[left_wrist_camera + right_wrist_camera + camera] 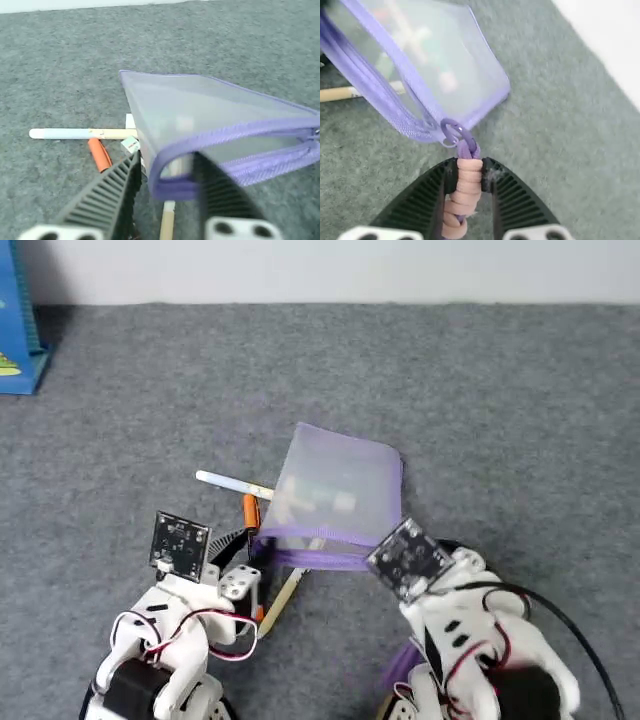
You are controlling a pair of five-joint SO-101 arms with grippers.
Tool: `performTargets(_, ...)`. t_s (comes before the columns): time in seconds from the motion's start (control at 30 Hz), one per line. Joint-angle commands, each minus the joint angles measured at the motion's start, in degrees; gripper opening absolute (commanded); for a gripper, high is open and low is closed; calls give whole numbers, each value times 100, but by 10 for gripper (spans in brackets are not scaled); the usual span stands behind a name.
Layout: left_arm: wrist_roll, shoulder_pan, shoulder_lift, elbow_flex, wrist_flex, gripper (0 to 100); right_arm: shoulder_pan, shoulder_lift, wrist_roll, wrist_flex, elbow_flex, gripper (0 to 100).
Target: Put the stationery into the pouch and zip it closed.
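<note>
the tabletop point(500, 390) is a grey, carpet-like surface. left of the frame's centre lie a white pen point(225, 481), a short orange marker point(251, 511) just below it, and a pale wooden pencil point(283, 598) lower down. a blue box point(18, 330) stands at the upper left edge.

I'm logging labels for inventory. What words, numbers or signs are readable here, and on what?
None can be read.
Too blurred: print on the white label beside the orange pen.
Too small: markings on the blue box by the wall.
</note>
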Motion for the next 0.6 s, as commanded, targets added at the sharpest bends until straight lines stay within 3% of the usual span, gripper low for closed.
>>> performTargets(0.0,158,88,-44,40,-88,319,-215,-347,-123,48,-158,8)
performTargets(0.17,149,97,-44,549,-466,315,-268,-453,-193,259,-158,8)
performTargets(0.3,-35,62,-44,875,-765,246,-268,-479,-211,277,-185,8)
performTargets(0.57,-237,53,-44,919,-554,160,-233,-479,-220,277,-457,8)
